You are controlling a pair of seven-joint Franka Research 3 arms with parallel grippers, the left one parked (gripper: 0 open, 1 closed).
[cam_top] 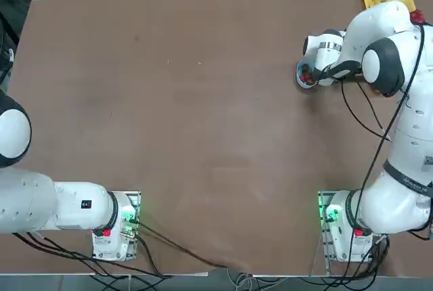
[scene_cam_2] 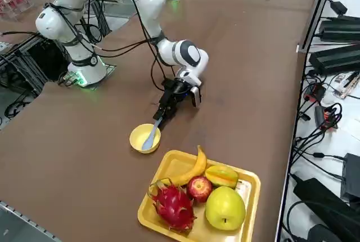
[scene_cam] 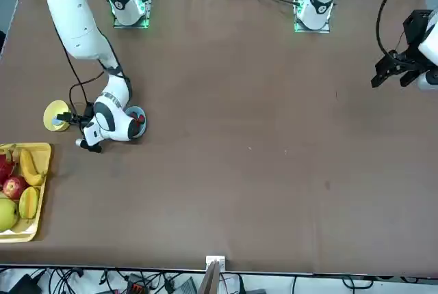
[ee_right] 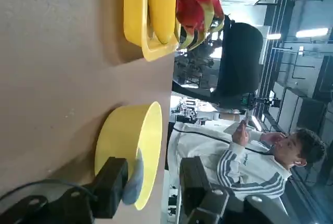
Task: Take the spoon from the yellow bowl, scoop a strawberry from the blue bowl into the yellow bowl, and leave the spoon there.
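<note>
The yellow bowl [scene_cam_2: 144, 138] stands on the table next to the fruit tray, with the pale spoon [scene_cam_2: 151, 135] lying in it, handle up over the rim. My right gripper [scene_cam_2: 161, 115] reaches low to that handle from the blue bowl's side. In the wrist view its fingers [ee_right: 109, 185] stand open, one on each side of the spoon's handle [ee_right: 133, 178], which lies close against one finger with a gap to the other. The blue bowl [scene_cam: 137, 122], holding red strawberries, sits just behind my wrist, partly covered by it. The yellow bowl [scene_cam: 55, 115] also shows in the front view.
A rectangular yellow tray [scene_cam_2: 169, 166] with a banana, apple, dragon fruit and other fruit lies close beside the yellow bowl, near the table's corner. A seated person [ee_right: 234, 156] shows beyond the table edge in the wrist view.
</note>
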